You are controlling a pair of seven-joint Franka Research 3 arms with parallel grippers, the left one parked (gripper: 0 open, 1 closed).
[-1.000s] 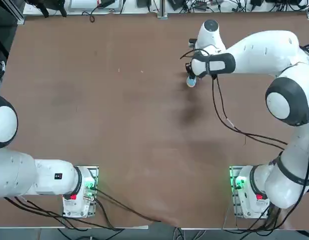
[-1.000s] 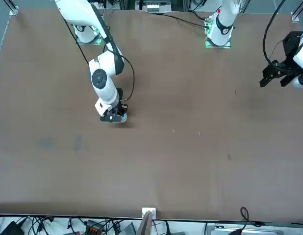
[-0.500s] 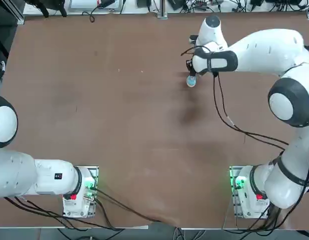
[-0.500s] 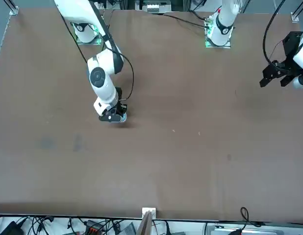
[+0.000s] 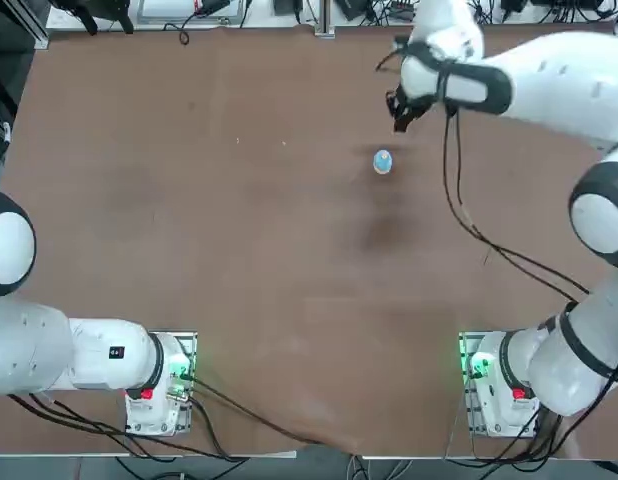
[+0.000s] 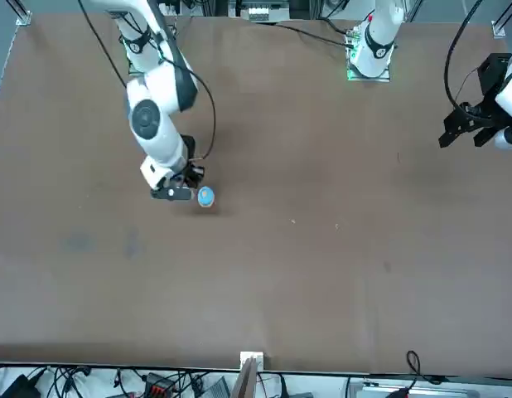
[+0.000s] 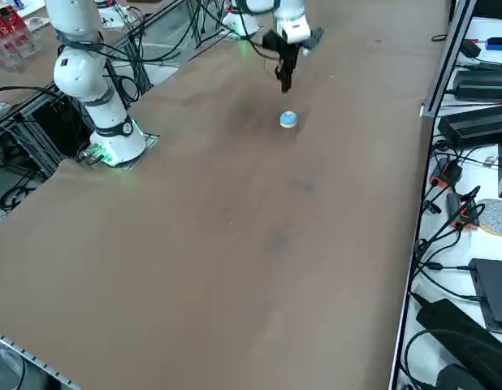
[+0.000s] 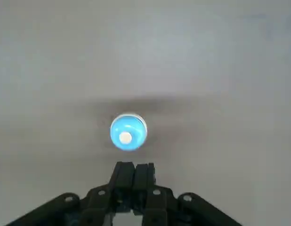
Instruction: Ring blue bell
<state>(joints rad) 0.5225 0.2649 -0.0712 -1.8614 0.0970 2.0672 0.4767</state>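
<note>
The blue bell [image 5: 382,162] [image 6: 205,196] [image 7: 288,120] [image 8: 128,132], a tiny light-blue dome with a whitish button on top, stands alone on the brown table. My right gripper [image 5: 399,116] [image 6: 175,192] [image 7: 284,84] [image 8: 134,168] hangs above the table, raised clear of the bell and a little toward the table's far right. Its black fingers are pressed together with nothing between them, and the wrist view looks straight down on the bell just beyond the tips.
The brown table [image 5: 239,250] carries nothing but the bell. Cables and equipment line the far edge [image 5: 319,12], and the two arm bases [image 5: 494,385] with green lights stand at the near edge.
My right gripper has lifted off the bell and drawn back toward the far right, leaving the bell uncovered in the same spot.
</note>
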